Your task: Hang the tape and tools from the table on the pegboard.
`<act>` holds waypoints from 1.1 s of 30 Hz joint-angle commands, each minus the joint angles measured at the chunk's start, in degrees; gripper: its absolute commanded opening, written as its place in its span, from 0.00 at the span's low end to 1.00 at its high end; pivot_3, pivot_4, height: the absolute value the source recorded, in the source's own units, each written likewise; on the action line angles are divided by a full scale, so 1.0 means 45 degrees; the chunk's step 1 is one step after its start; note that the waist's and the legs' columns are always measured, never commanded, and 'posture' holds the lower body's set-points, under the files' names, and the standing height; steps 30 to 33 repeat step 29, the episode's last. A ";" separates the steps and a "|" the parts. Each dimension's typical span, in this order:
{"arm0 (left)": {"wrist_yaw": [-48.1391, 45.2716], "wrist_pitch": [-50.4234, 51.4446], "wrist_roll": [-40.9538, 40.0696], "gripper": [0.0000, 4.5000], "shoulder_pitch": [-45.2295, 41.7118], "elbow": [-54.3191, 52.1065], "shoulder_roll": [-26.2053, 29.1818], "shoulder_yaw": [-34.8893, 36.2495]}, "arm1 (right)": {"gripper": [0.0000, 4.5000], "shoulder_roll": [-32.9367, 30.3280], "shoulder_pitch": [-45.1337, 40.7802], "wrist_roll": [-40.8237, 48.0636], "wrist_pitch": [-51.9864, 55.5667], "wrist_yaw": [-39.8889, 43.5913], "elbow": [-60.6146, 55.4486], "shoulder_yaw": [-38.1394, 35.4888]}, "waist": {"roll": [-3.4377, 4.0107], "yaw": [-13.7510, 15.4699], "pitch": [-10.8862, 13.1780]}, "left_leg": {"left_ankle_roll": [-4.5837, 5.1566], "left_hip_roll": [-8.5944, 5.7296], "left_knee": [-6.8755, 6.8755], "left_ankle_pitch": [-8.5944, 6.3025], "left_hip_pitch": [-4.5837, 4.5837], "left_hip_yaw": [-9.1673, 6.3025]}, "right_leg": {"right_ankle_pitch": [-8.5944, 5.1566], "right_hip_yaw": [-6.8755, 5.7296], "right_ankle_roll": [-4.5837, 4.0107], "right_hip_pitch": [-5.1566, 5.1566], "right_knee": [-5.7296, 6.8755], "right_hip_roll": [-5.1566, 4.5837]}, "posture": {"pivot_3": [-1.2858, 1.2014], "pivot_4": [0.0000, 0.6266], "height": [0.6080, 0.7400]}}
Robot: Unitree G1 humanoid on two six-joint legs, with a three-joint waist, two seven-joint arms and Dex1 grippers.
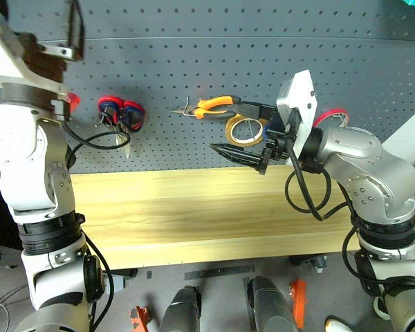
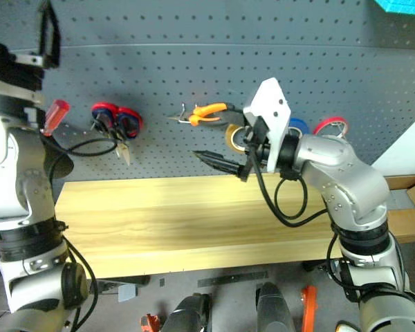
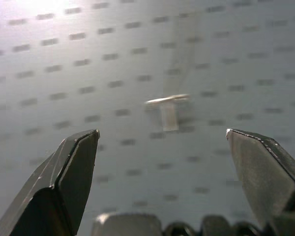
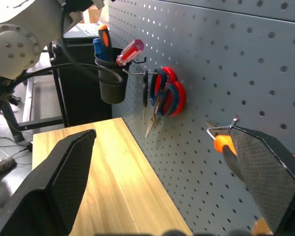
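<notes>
The dark grey pegboard (image 1: 194, 55) stands behind the light wood table (image 1: 194, 214), whose top is bare. The blue tape (image 2: 299, 126) hangs on the board, mostly hidden behind my right arm, between a yellow roll (image 1: 245, 130) and a red roll (image 1: 332, 114). Red-and-blue scissors (image 1: 121, 114), orange pliers (image 1: 214, 105) and a red-handled screwdriver (image 2: 55, 114) also hang there. My left gripper (image 1: 72, 31) is raised high at the board's left, open and empty, facing a bare metal hook (image 3: 167, 101). Open and empty too, my right gripper (image 1: 221, 150) points left below the pliers.
A black cup (image 4: 111, 73) with a few tool handles hangs at the board's left end. A dark cabinet (image 4: 78, 83) stands beyond the table's left end. On the floor in front of the table stand two orange parts, one on each side of my base.
</notes>
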 commanded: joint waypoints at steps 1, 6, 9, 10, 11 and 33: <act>-0.0422 0.0147 -0.0237 0.99 0.0201 -0.1131 -0.0209 -0.0437 | 1.00 -0.0192 0.0046 0.0221 -0.0205 0.0036 -0.0424 -0.0454 | -0.0003 0.0008 -0.0080 | 0.0000 0.0000 0.0000 0.0000 0.0000 0.0001 | 0.0000 0.0000 0.0000 0.0001 -0.0001 0.0000 | 0.49 0.24 1.00; -0.1531 0.1298 -0.1121 0.99 0.0783 -0.1999 -0.0673 -0.1596 | 1.00 -0.0333 0.0228 0.0251 -0.0144 -0.0023 -0.0557 -0.0584 | 0.0002 0.0019 -0.0179 | 0.0001 0.0000 0.0005 0.0000 0.0008 0.0007 | 0.0000 0.0005 0.0000 0.0010 0.0003 0.0001 | 0.49 0.24 1.00; -0.2152 0.2606 -0.1928 0.99 0.1560 -0.2450 -0.0669 -0.1988 | 1.00 -0.0553 0.0604 0.0321 -0.0007 0.0014 -0.0891 -0.0614 | 0.0017 -0.0009 -0.0198 | 0.0002 0.0001 0.0006 0.0000 0.0016 0.0013 | 0.0000 0.0020 0.0000 0.0012 0.0010 0.0004 | 0.48 0.23 1.00; -0.2156 0.3416 -0.2114 0.99 0.2101 -0.2632 -0.0565 -0.2099 | 1.00 -0.0674 0.0871 0.0321 0.0054 0.0005 -0.1038 -0.0644 | 0.0036 -0.0016 -0.0216 | 0.0003 0.0002 0.0005 0.0000 0.0019 0.0016 | 0.0000 0.0027 0.0000 0.0012 0.0012 0.0006 | 0.48 0.23 1.00; -0.2129 0.3998 -0.2224 0.99 0.2461 -0.2772 -0.0494 -0.2150 | 1.00 -0.0776 0.1173 0.0337 0.0122 -0.0040 -0.1210 -0.0680 | 0.0057 -0.0027 -0.0268 | 0.0003 0.0001 0.0004 0.0000 0.0020 0.0019 | 0.0000 0.0031 0.0000 0.0010 0.0010 0.0006 | 0.48 0.23 1.00; -0.0524 0.4575 -0.0054 0.99 0.9869 -0.1779 -0.1445 -0.1742 | 1.00 0.0814 0.9051 -0.4918 -0.6080 -0.3281 0.0831 0.0374 | 0.0180 0.0336 -0.0916 | 0.0064 0.0016 -0.0053 -0.0021 0.0339 0.0158 | 0.0022 0.0112 -0.0002 0.0265 -0.0018 0.0043 | 0.50 0.16 1.00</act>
